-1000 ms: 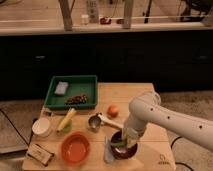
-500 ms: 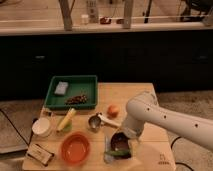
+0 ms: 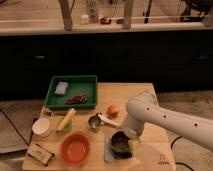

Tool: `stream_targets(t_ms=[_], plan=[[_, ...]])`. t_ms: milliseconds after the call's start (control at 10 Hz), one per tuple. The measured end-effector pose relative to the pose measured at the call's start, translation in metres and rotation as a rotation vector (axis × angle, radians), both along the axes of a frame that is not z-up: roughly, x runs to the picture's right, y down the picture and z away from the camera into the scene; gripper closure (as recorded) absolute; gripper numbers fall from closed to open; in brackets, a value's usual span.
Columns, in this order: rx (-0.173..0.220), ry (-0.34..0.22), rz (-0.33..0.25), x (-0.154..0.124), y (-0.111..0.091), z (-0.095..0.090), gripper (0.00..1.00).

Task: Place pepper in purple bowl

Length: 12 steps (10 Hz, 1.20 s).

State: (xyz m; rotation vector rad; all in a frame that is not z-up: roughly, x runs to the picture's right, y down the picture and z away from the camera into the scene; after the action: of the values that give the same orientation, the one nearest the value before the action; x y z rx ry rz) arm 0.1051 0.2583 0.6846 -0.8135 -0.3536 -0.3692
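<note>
A wooden table [image 3: 150,92] is shown from above. The purple bowl [image 3: 121,141] is set near its front edge, at about 5 o'clock. The gripper [image 3: 128,135] is held low at the bowl's 1 o'clock rim, presumably in connection with a release inside. Its state cannot be told, as it is masked by the white arm. A greenish shape, judged to be the pepper [image 3: 121,147], is glimpsed inside the bowl but barely made out. An orange bowl [image 3: 76,148] is placed at the purple bowl's 9 o'clock.
</note>
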Motion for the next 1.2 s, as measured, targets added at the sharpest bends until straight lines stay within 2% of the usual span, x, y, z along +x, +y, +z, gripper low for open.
stream_targets(t_ms=[800, 1200], plan=[[-0.008, 0.001, -0.002, 0.0019, -0.0024, 0.0032, 0.2], [0.014, -0.01, 0.008, 0.0068, -0.0041, 0.0022, 0.2]])
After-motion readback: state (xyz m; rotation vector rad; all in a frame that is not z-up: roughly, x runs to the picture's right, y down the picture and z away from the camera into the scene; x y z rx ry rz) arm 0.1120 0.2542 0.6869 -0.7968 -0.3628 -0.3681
